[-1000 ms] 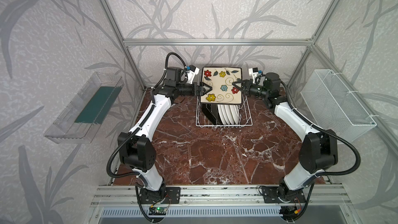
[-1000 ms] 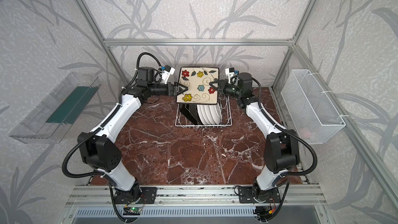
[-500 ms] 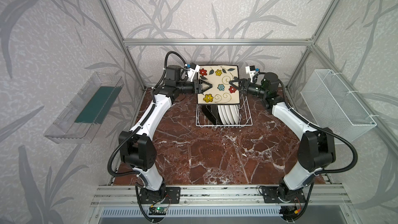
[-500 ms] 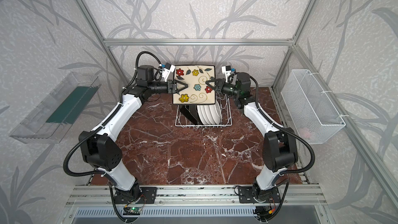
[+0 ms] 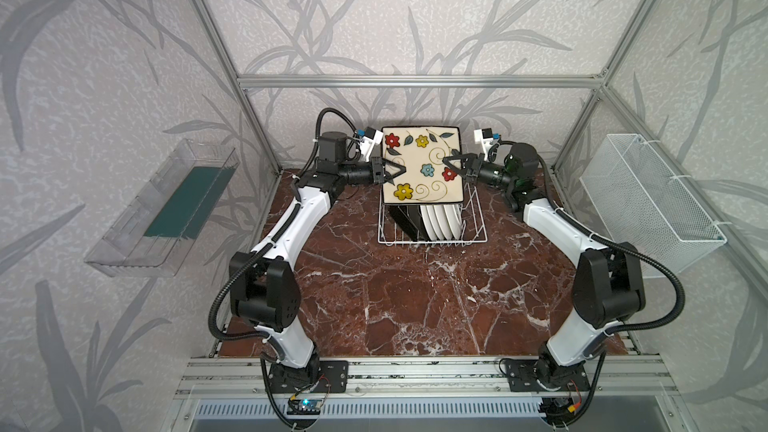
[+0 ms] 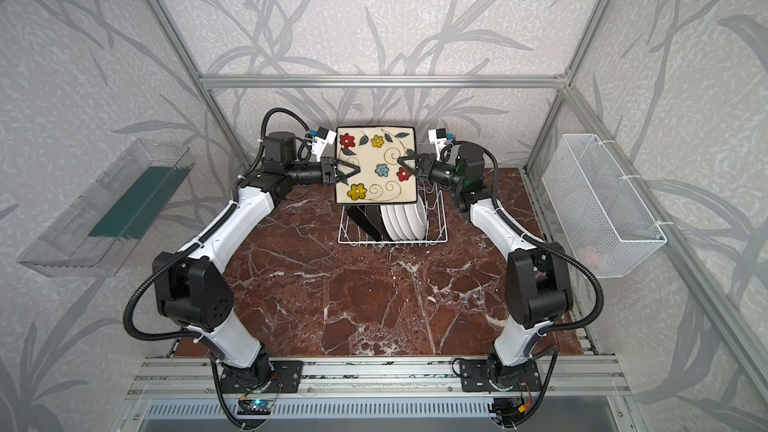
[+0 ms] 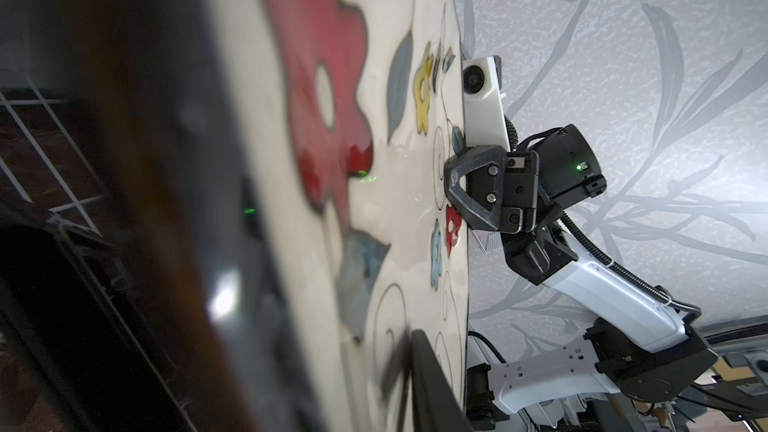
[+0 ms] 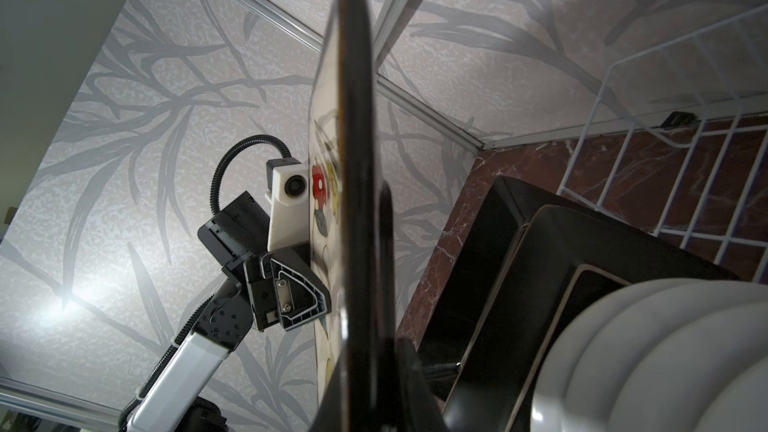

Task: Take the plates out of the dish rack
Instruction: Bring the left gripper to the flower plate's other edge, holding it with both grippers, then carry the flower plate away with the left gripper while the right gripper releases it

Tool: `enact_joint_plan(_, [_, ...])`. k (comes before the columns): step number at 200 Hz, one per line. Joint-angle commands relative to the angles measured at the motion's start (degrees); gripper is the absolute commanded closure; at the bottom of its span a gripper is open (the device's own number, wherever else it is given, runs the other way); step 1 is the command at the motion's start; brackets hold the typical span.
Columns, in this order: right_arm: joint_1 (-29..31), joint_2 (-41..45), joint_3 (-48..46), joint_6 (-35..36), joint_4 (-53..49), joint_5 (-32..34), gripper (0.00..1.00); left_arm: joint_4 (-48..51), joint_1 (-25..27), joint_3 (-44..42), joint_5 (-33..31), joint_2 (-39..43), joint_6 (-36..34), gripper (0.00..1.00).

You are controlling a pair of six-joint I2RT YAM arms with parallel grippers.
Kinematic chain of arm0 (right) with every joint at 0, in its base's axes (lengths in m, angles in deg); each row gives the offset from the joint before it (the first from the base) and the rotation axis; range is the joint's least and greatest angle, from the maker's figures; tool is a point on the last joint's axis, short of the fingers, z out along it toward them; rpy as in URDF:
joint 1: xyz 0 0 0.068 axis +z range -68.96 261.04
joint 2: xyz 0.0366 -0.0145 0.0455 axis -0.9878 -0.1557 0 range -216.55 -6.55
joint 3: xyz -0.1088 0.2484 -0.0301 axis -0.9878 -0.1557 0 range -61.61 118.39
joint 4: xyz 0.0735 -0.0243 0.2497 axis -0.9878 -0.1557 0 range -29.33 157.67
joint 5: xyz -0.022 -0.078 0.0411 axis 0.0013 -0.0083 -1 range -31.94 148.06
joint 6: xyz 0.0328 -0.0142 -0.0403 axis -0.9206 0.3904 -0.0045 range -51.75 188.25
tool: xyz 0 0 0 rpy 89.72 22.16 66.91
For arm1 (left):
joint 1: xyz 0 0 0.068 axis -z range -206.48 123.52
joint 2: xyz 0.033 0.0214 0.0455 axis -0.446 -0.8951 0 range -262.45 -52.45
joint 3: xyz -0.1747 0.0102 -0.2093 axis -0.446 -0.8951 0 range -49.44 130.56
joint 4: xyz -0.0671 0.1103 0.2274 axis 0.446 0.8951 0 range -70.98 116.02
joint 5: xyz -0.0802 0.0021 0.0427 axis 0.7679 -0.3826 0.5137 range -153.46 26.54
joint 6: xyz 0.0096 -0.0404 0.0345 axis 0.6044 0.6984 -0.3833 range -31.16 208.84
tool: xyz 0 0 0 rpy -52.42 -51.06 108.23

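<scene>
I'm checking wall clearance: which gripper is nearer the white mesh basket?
Right. The right gripper clamps the flowered plate at its edge facing the mesh basket; the left gripper is on the plate's opposite edge, farther away.

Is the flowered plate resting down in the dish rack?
No, the flowered plate is lifted above the dish rack, gripped at both side edges.

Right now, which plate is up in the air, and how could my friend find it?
Find the white wire rack at the back of the marble table. Just above it a square plate hangs between the left pincer and the right pincer. It alone shows a cream face with coloured flowers; the rack holds only black-backed plates and plain white plates.
</scene>
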Motion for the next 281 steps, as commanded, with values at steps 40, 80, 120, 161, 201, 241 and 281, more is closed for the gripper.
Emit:
enact_joint_plan(40, [0.70,1.29,2.03,-1.92,8.39,-2.75,0.99,-13.45,0.38,-2.62,1.40,2.86,6.59,1.00])
enact_joint_plan(80, [0.70,1.29,1.96,-1.72,6.47,-3.37,0.96,-10.44,0.38,-1.82,0.13,2.48,5.44,1.00])
enact_joint_plan(120, [0.70,1.03,1.85,-1.30,5.57,-3.28,0.83,-8.67,0.32,-0.56,-1.18,1.94,5.00,1.00])
enact_joint_plan(161, [0.70,1.03,2.13,0.33,3.56,-2.98,0.67,-8.58,0.29,0.42,-2.10,1.35,5.64,1.00])
enact_joint_plan(201, [0.71,1.03,2.11,0.30,2.74,-2.63,0.59,-9.02,0.30,-0.07,-3.62,1.65,6.99,1.00])
enact_joint_plan(241, [0.18,-0.92,3.14,-1.16,1.12,-3.01,0.49,-9.30,0.21,0.30,-4.39,2.96,7.49,1.00])
enact_joint_plan(281, [0.17,-0.77,5.35,0.23,-3.28,-3.92,0.32,-14.28,0.19,-1.96,-5.09,4.05,11.34,1.00])
